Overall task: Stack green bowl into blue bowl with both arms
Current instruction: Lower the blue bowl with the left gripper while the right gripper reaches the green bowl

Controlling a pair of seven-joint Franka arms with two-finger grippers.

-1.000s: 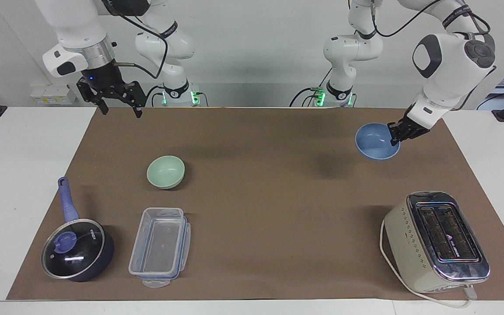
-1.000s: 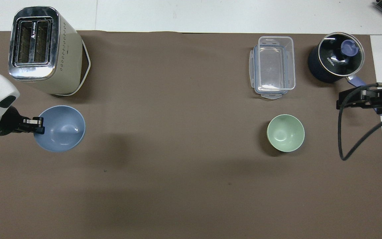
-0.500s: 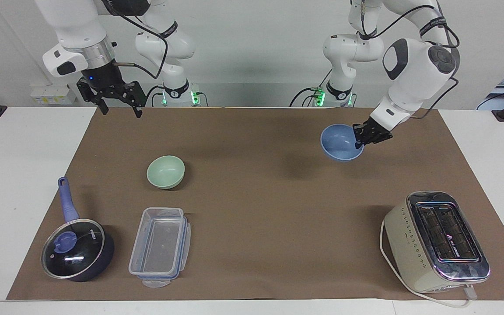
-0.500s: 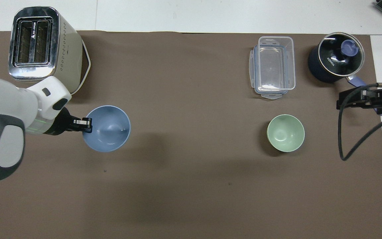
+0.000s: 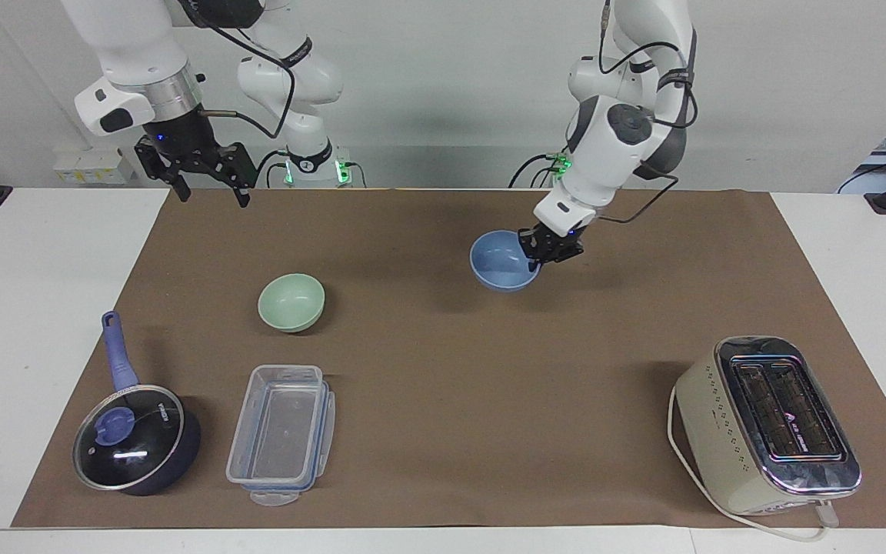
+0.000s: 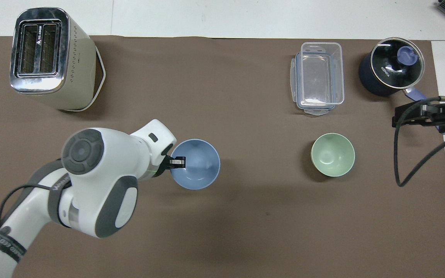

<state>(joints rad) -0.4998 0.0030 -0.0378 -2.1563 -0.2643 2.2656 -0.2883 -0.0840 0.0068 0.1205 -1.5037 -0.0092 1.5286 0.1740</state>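
The surface (image 5: pixel 443 492) is covered by a brown mat carrying a toaster (image 5: pixel 767 425) at the left arm's end and a lidded saucepan (image 5: pixel 135 440) and a clear container (image 5: pixel 283 435) at the right arm's end. The left gripper (image 5: pixel 537 258) holds the blue bowl (image 5: pixel 498 263) over the middle of the mat, jaws clamped on its rim. The right gripper (image 5: pixel 208 188) waits raised over the mat's right side, jaws spread and holding nothing. The green bowl (image 5: pixel 291 302) sits on the mat, nearer to the robots than the container.
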